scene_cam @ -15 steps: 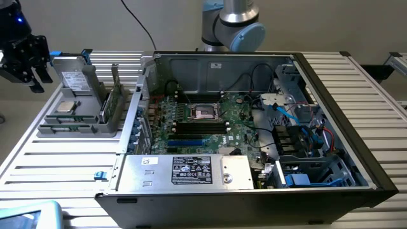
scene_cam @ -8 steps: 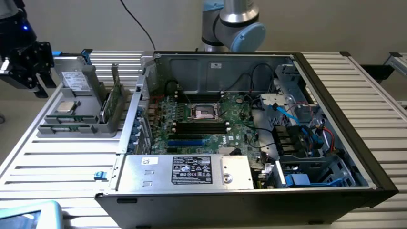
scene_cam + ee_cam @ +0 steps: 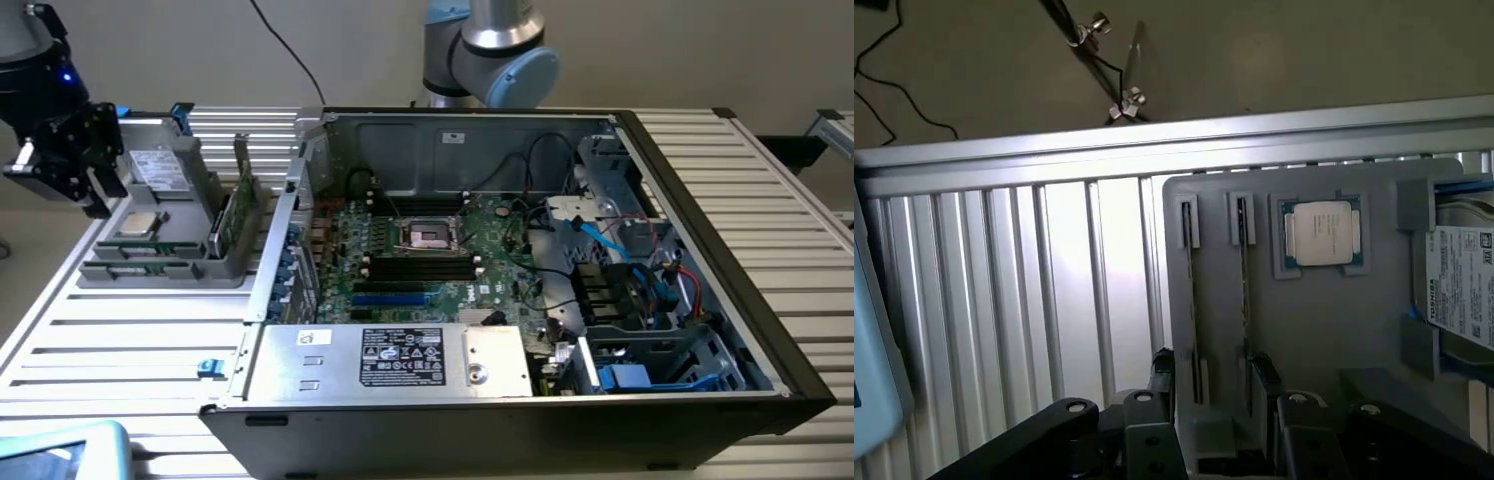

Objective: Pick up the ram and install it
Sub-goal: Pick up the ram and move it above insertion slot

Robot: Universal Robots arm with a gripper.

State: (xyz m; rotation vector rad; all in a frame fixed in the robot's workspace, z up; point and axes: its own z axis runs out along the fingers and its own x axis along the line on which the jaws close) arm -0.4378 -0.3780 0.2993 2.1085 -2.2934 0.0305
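The gripper [image 3: 1212, 385] is spread wide and holds nothing. Its two dark fingers hang over the slotted end of the grey holder [image 3: 1334, 330], above a pair of narrow slots that run side by side. In each slot a thin dark strip stands on edge along the slot's length. Just beside these slots, in a recess of the holder, lies the square silver processor chip [image 3: 1322, 232], and beyond it, at the holder's other end, a labelled drive [image 3: 1462, 290].

I take the strip farther from the chip to be the ram [image 3: 1191, 300], though edge-on it shows no chips or label. Well apart from the holder, in the open computer case [image 3: 454, 140], the black memory slots [image 3: 423, 268] look unfilled.

This looks like the approach to the pick, with nothing lifted or installed. The grasp calls for centring on one strip alone, since both lie between the fingers, and closing across its thin faces.
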